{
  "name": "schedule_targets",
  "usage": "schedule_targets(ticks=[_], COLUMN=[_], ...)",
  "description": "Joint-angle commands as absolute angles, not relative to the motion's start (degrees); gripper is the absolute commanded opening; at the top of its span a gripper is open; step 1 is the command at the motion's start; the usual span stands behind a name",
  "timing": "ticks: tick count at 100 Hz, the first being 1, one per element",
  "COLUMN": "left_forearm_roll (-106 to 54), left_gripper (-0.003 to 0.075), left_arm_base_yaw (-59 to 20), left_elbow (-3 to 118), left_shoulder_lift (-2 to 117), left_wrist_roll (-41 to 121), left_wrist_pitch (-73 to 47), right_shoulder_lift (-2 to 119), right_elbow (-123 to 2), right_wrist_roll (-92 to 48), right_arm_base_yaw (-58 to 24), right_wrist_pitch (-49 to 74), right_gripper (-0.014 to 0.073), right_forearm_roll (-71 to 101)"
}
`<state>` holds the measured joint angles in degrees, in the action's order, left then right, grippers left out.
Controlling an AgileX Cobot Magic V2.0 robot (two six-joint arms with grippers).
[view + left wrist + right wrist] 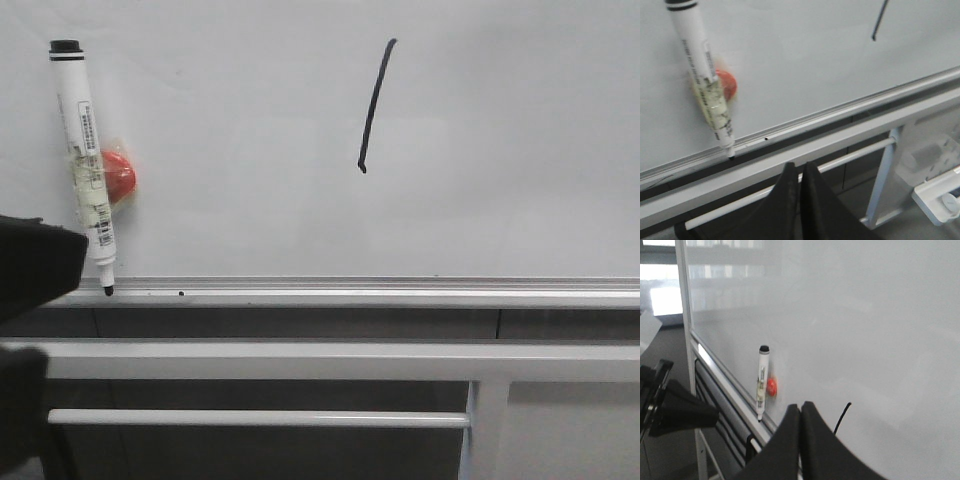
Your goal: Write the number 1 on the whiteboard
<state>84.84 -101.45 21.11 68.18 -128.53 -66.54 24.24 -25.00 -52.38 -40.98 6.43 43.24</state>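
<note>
The whiteboard (pixel 250 120) fills the front view, and a thin black number 1 (pixel 375 105) slants on it right of centre. The same stroke shows in the left wrist view (pixel 879 22) and the right wrist view (pixel 841 418). A white marker pen (pixel 85 160) stands against the board, its tip on the silver rail (pixel 350 293), with a red magnet (pixel 118 175) behind it. My left gripper (pixel 799 166) is shut and empty, at the front view's lower left. My right gripper (pixel 800 406) is shut and empty, in front of the board near the stroke.
Grey frame bars (pixel 300 360) run under the rail, with a thinner bar (pixel 250 418) and a post (pixel 485 430) below. The dark left arm (pixel 30 265) sits at the front view's lower left. A white device (pixel 940 200) lies on the floor.
</note>
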Motion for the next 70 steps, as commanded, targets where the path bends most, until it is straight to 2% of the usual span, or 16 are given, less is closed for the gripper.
schedule_targets(ticks=[1, 33, 70], left_forearm_roll=[86.2, 86.5, 90.4], left_gripper=[-0.002, -0.002, -0.002], left_arm_base_yaw=[-104.4, -108.9, -108.9], left_elbow=[22.1, 22.1, 22.3], left_shoulder_lift=[67.2, 67.2, 67.2], left_wrist_roll=[-127.4, -124.3, -123.0], left_wrist_pitch=[-71.6, -71.5, -71.4], right_shoulder_lift=[19.6, 3.0, 2.3], right_elbow=[-24.7, -11.5, -8.2], right_wrist_roll=[-52.8, -52.8, -52.8], right_arm_base_yaw=[-40.8, -40.8, -40.8], right_wrist_pitch=[2.2, 2.6, 2.4], right_gripper=[-0.0063, -0.0064, -0.0064], right_forearm_roll=[43.5, 44.5, 44.5])
